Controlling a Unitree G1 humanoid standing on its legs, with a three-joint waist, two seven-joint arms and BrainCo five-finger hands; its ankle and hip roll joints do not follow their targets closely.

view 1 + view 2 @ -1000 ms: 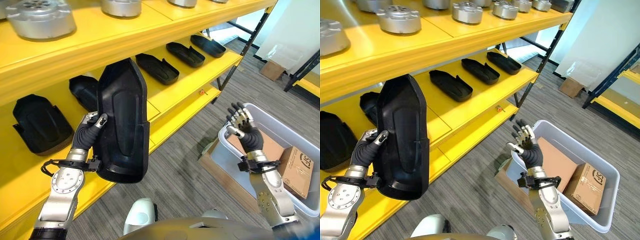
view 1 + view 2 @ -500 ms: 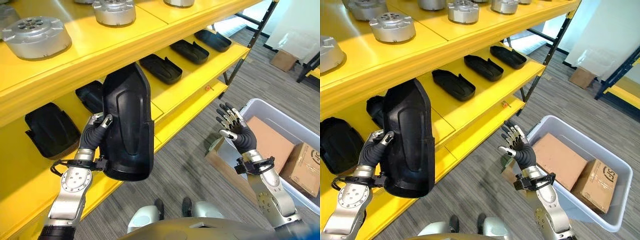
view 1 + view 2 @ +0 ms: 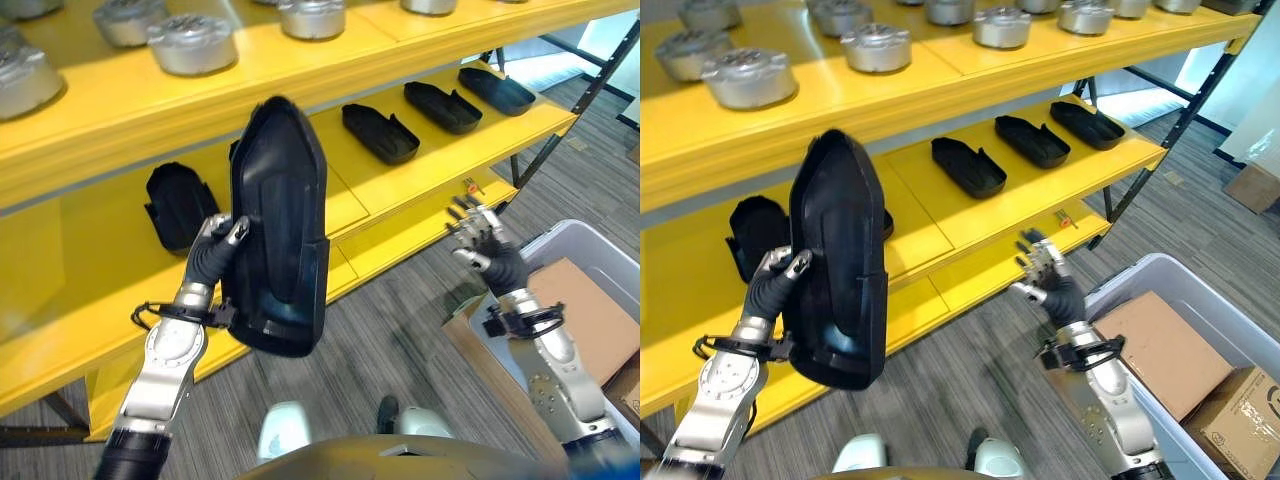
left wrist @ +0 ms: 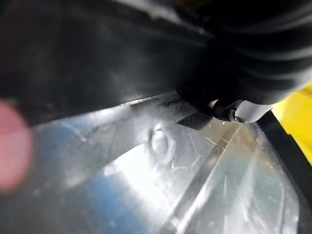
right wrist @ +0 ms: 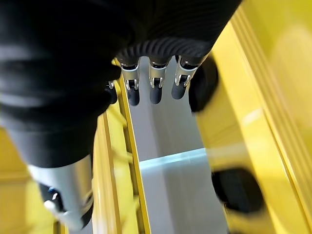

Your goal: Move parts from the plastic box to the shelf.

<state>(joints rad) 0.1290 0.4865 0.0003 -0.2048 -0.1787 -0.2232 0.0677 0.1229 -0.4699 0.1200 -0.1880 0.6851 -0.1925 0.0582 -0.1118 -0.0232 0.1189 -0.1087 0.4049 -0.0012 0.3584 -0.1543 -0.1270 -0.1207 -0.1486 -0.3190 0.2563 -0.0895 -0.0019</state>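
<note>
A long black moulded part (image 3: 281,245) stands upright in the air in front of the yellow shelf (image 3: 420,205), with my left hand (image 3: 215,262) shut on its left edge. From the left wrist view the part's glossy inner face (image 4: 146,161) sits right against the hand. My right hand (image 3: 482,245) is raised and open with nothing in it, between the shelf's front edge and the grey plastic box (image 3: 1110,290). Its straight fingers (image 5: 153,85) point toward the shelf.
Several black parts (image 3: 379,133) lie in a row on the middle shelf, another (image 3: 176,203) behind the held one. Round silver metal castings (image 3: 748,77) line the top shelf. The plastic box holds cardboard boxes (image 3: 1164,352). Grey carpet lies below.
The view has swung left along the shelf. My left hand has lifted the black part higher and farther from the shelf; my right hand has moved away from the box toward the shelf edge.
</note>
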